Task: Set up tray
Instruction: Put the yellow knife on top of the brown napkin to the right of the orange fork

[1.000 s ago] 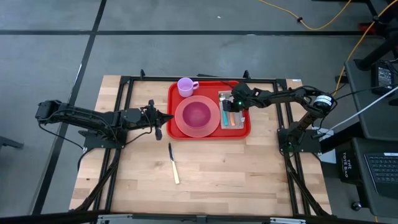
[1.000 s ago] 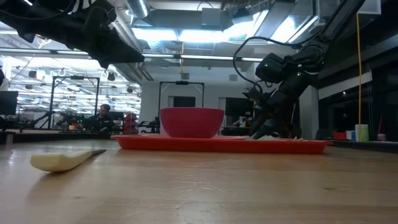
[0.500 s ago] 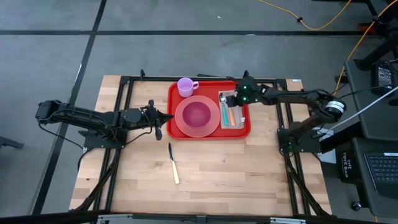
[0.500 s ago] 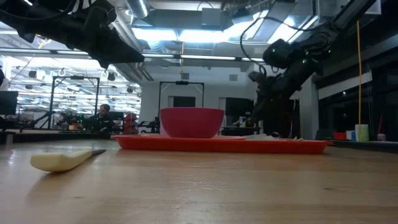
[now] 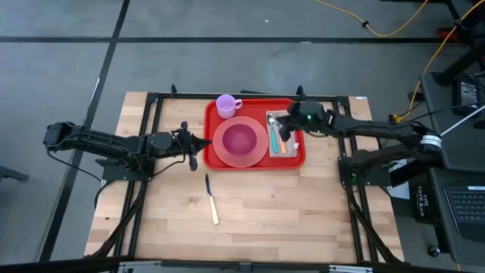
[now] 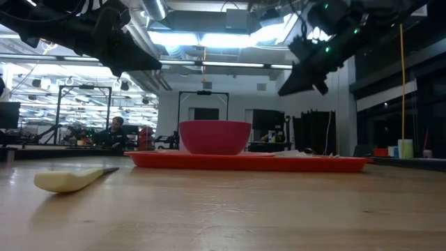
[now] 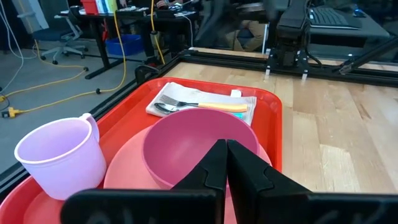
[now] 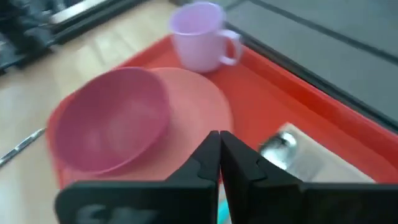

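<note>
The red tray [image 5: 294, 160] lies at the table's far middle. On it sit a pink plate [image 5: 224, 155] bearing a pink bowl [image 5: 241, 139], a lilac mug [image 5: 226, 105], and a napkin [image 7: 174, 93] with a fork and a spoon [image 7: 186, 106] lying on it. My right gripper [image 5: 288, 130] hovers shut above the napkin end of the tray, high over it in the low view [image 6: 296, 82], touching nothing. My left gripper [image 5: 201, 144] waits shut in the air just left of the tray, pointing at the bowl [image 7: 199, 140].
A knife with a cream handle [image 5: 211, 199] lies on the bare wood near the table's middle, in front of the tray. A black frame [image 5: 155, 102] runs around the whole table. Open wood lies toward the near edge.
My right gripper has risen from the napkin and cutlery on the tray's right part to well above the tray, rolling about its own axis. The cutlery stays lying on the napkin.
</note>
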